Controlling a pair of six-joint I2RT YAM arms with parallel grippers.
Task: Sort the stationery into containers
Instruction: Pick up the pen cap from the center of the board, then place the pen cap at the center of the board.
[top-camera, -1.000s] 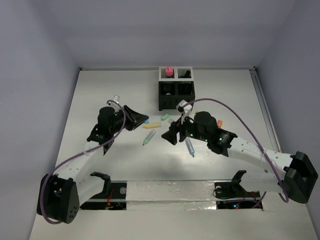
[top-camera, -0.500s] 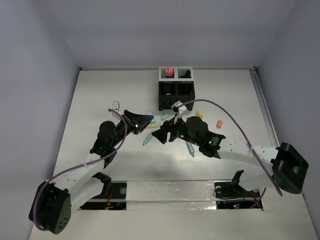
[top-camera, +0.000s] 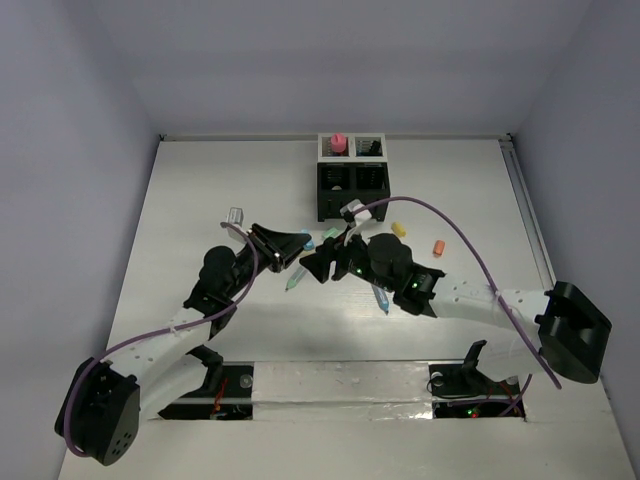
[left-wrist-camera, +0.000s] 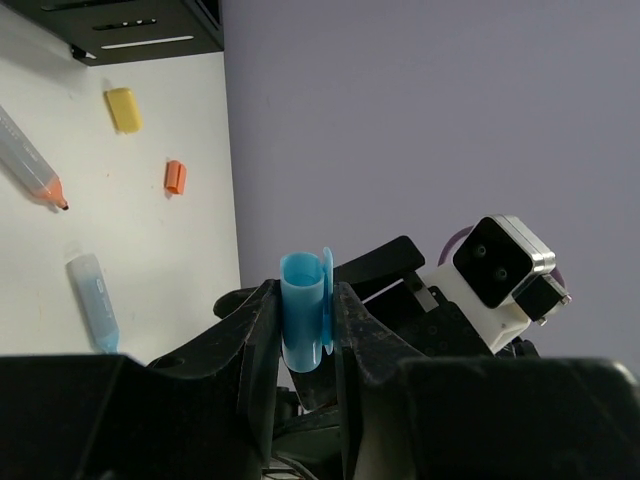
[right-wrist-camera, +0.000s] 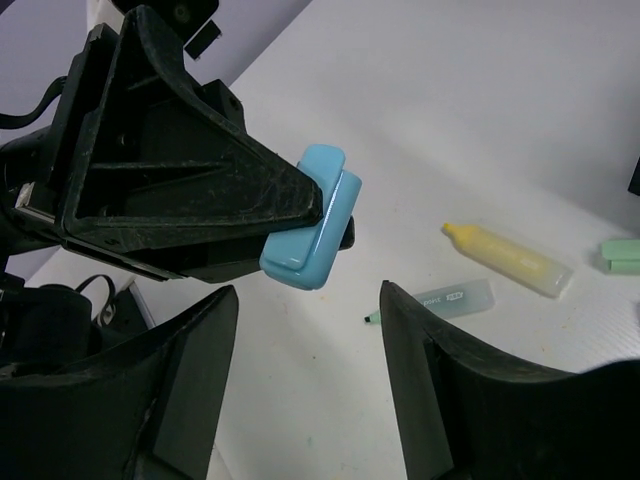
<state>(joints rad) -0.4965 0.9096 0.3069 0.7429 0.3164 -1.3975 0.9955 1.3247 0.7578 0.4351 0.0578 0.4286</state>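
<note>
My left gripper (top-camera: 298, 244) is shut on a light blue cap (top-camera: 308, 243), held above the table; the left wrist view shows the cap (left-wrist-camera: 302, 322) upright between the fingers. My right gripper (top-camera: 320, 266) faces it, open; in the right wrist view the cap (right-wrist-camera: 315, 215) sits just ahead of the right gripper (right-wrist-camera: 305, 300), not between the jaws. A green-tipped pen (top-camera: 296, 278), a blue pen (top-camera: 380, 297), a green cap (top-camera: 330, 234), a yellow cap (top-camera: 399, 229) and an orange cap (top-camera: 438, 246) lie on the table. The containers (top-camera: 352, 178) stand behind, a pink tube (top-camera: 338, 143) in a white one.
A yellow marker (right-wrist-camera: 505, 258) and a green cap (right-wrist-camera: 622, 252) lie under the right wrist. A purple cable (top-camera: 440, 215) arcs over the right arm. Grey walls close in the white table (top-camera: 200, 190) at the back and sides.
Both grippers have come together over the middle of the table: the left moved right with the blue cap, the right moved left toward it.
</note>
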